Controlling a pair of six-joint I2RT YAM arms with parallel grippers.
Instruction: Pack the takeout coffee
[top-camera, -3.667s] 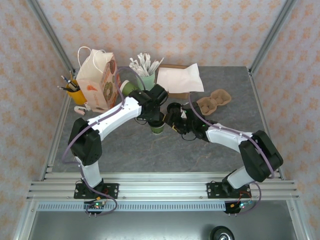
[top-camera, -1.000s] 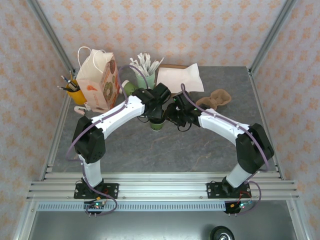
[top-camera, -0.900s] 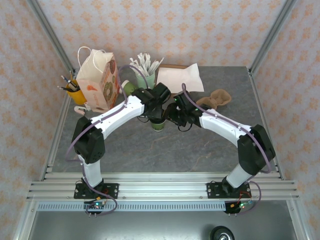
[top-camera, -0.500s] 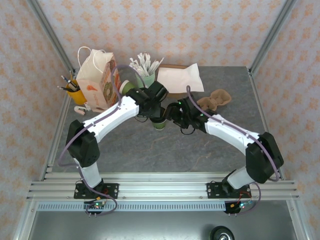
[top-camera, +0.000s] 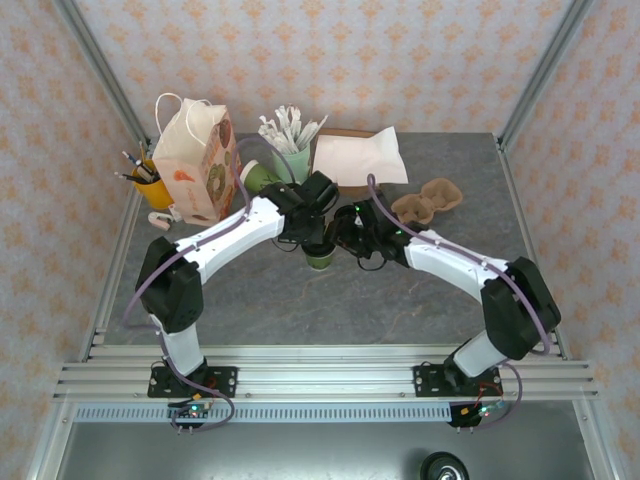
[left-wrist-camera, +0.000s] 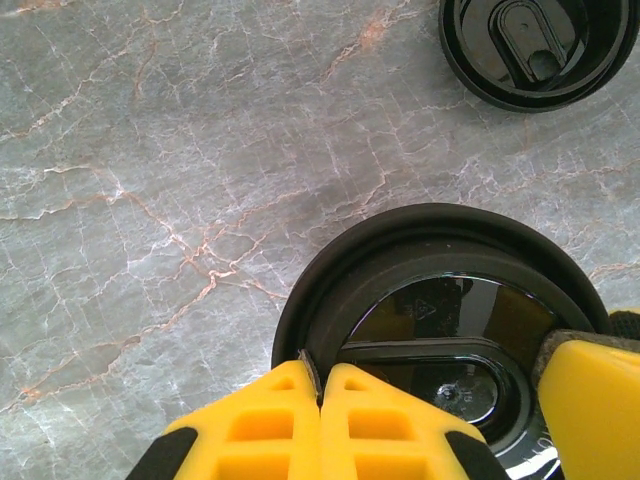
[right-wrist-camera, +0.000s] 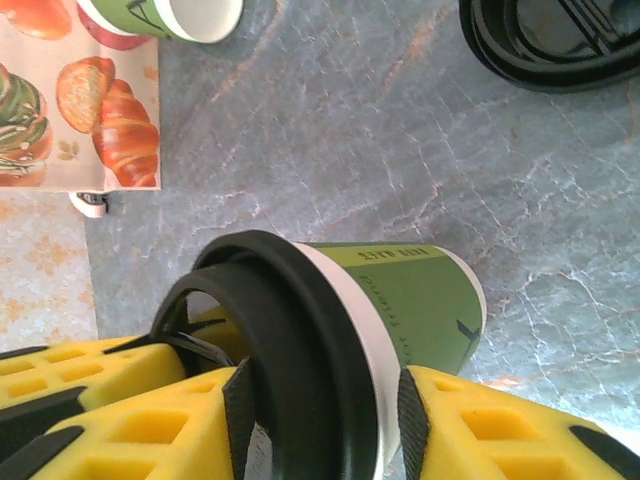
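While the left tool (left-wrist-camera: 320, 390), jaws shut tight with nothing between them, bears its tips down on the black lid (left-wrist-camera: 430, 310), the right tool (right-wrist-camera: 325, 395) brackets the takeout coffee (right-wrist-camera: 400, 290) from the side. Its jaws are about half open, pads around the cup at the lid rim on both sides; not closed on it, by the look. The cup stands upright mid-counter (top-camera: 300, 310), between the two tools. Change noted: a few seconds back the right tool sat just beside the cup, apart from it. It has since come in around the lid rim, and in the last half-second its forearm has swung off the cardboard cup carrier (top-camera: 430, 200), now uncovered behind the right arm. The left tool has stayed on the lid throughout and the cup has hardly shifted. The lid looks level and seated where the rim shows; its near edge is hidden by the fingers. Reading: capping about done, packing proper not begun. The cup is well apart from both the carrier and the pastry-printed paper bag (top-camera: 195, 160) at back left; which is the destination I cannot tell. A spare black lid (left-wrist-camera: 540, 40) lies on the counter nearby. Risk, as judged: the left tool should lift clear before the right carries, else the cup may tip.
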